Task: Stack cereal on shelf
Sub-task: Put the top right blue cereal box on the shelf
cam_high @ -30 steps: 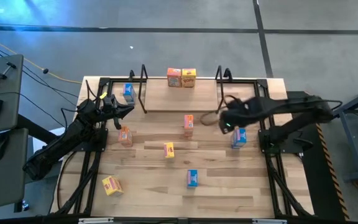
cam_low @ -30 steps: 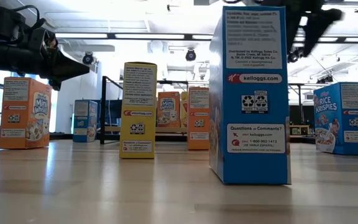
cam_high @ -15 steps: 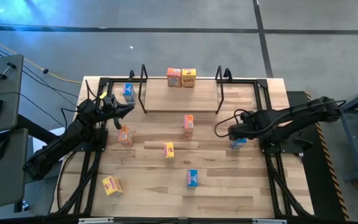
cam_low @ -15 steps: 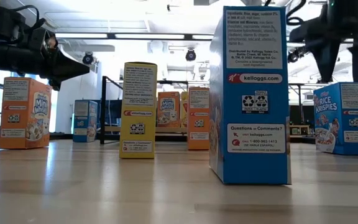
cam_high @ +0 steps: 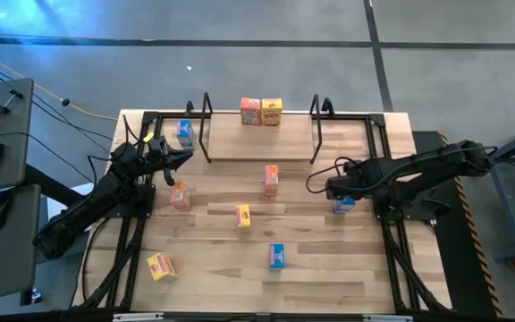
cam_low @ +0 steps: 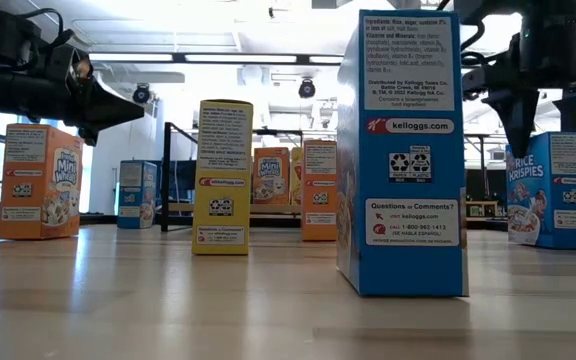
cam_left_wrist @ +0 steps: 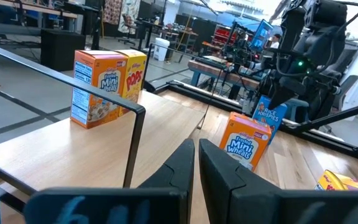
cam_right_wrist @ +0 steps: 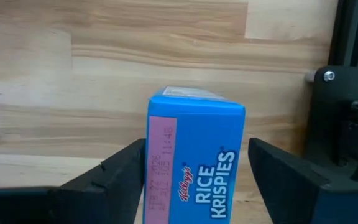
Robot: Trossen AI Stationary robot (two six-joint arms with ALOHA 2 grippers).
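Rice Krispies box (cam_right_wrist: 194, 158) stands between the right end effector's (cam_right_wrist: 194, 171) open fingers, ungripped; left end effector (cam_left_wrist: 194, 163) hovers shut, empty.

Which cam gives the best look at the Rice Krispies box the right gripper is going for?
Right wrist view: the Rice Krispies box is in the lower middle of the frame, upright between the right gripper's open fingers. High view hides most of it under the arm. Low view shows it at the edge, left wrist view only partly.
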